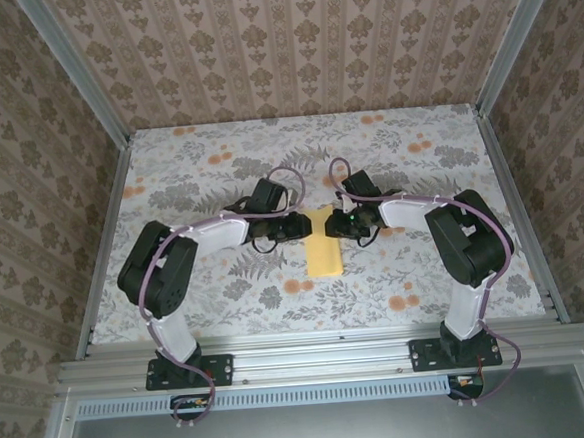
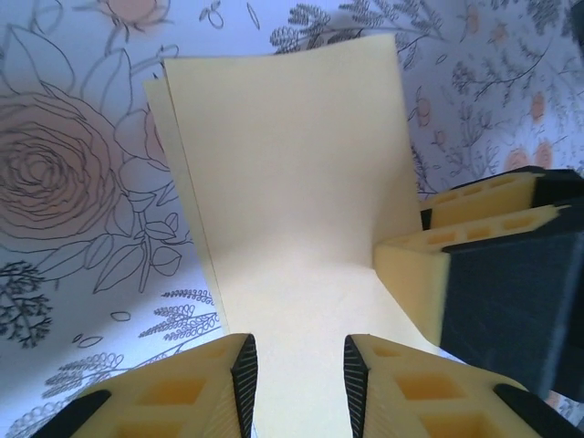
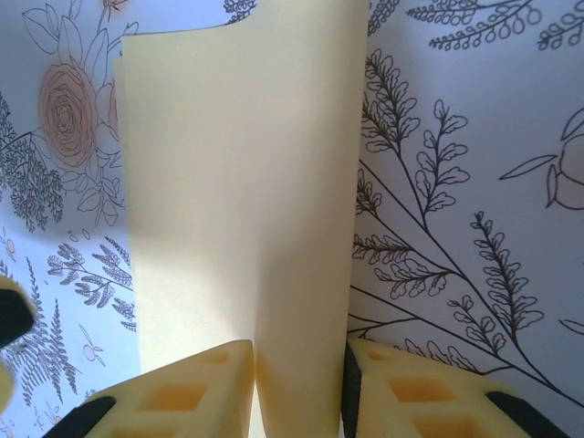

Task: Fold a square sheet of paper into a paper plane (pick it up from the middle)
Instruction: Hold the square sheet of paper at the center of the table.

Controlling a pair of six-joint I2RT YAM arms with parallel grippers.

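The square sheet of paper (image 1: 323, 245) is pale yellow and lies folded into a narrow upright rectangle at the centre of the floral cloth. My left gripper (image 1: 301, 225) reaches its far end from the left. In the left wrist view the left gripper (image 2: 299, 383) is open, its jaws apart over the flat paper (image 2: 292, 182), whose lower layer shows along the left edge. My right gripper (image 1: 339, 226) comes in from the right; one of its fingers (image 2: 411, 283) rests on the sheet. In the right wrist view a raised flap of the paper (image 3: 301, 182) stands between the parted jaws of the right gripper (image 3: 299, 392).
The floral cloth (image 1: 209, 185) covers the table. Aluminium rails (image 1: 103, 242) run along the left and right sides, with another (image 1: 322, 355) at the near edge by the arm bases. Patterned walls close in the back and both sides.
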